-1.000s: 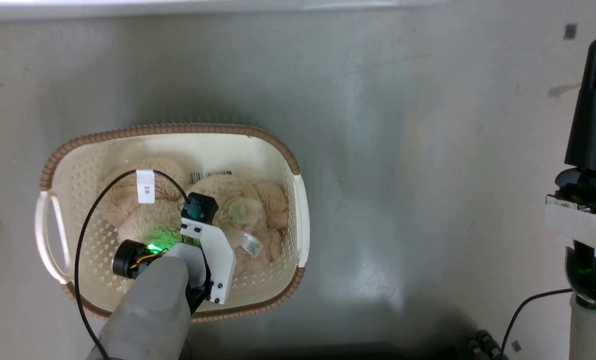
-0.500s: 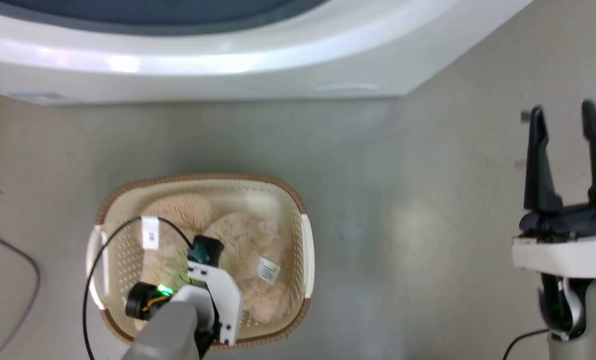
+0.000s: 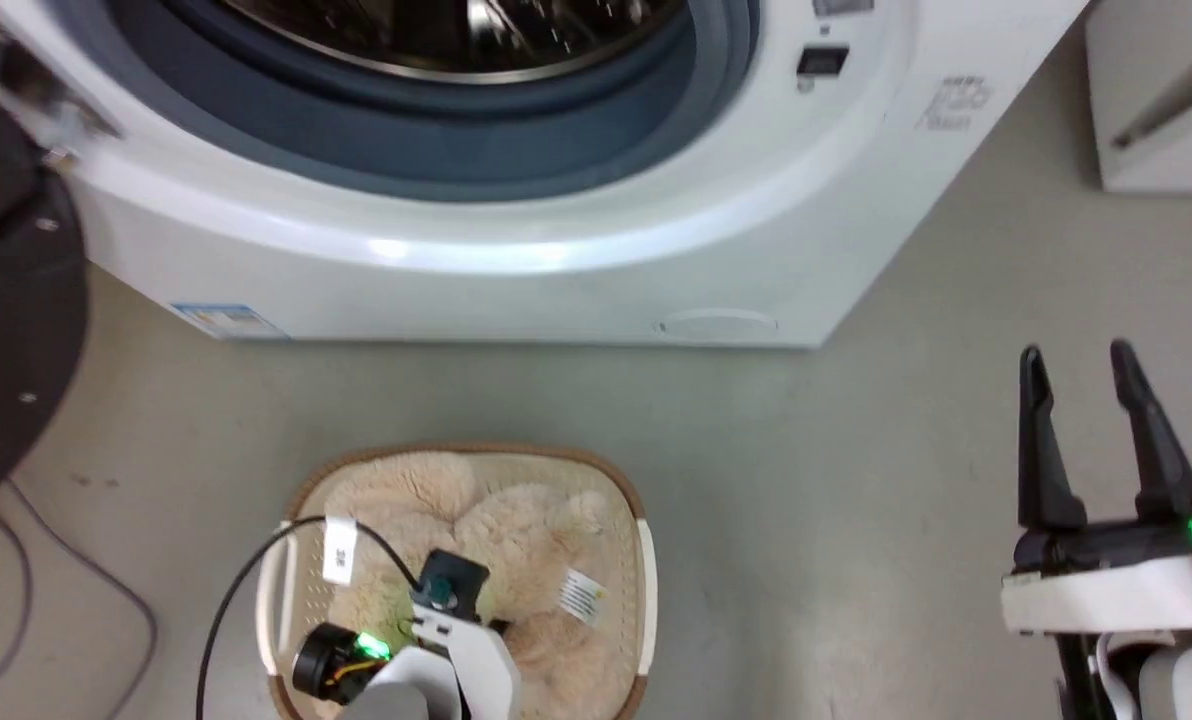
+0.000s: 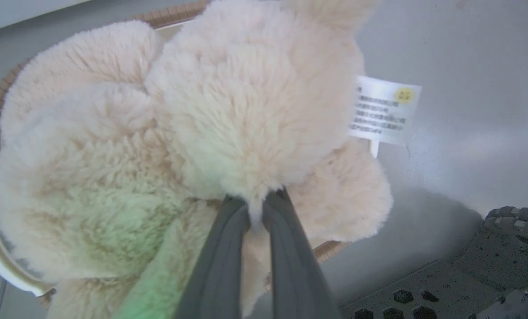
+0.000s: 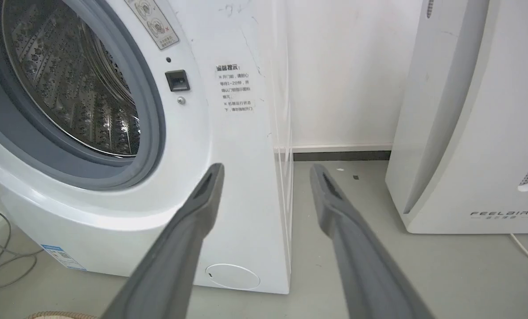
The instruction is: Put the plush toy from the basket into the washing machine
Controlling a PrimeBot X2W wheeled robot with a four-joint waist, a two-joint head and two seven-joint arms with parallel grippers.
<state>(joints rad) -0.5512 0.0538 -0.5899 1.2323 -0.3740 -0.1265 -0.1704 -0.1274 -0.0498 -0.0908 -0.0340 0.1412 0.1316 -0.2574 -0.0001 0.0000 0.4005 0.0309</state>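
Plush toy (image 4: 246, 110) pinched, left hand (image 4: 255, 206) nearly closed

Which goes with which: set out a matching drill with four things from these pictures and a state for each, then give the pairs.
Things
1. toy
2. left gripper
3. right gripper
4. washer

States
a. open, holding nothing
b. white, steel drum showing
c. fluffy cream, with a white tag
d. shut on the toy

Pairs: 1-c, 2-d, 3-a, 4-b
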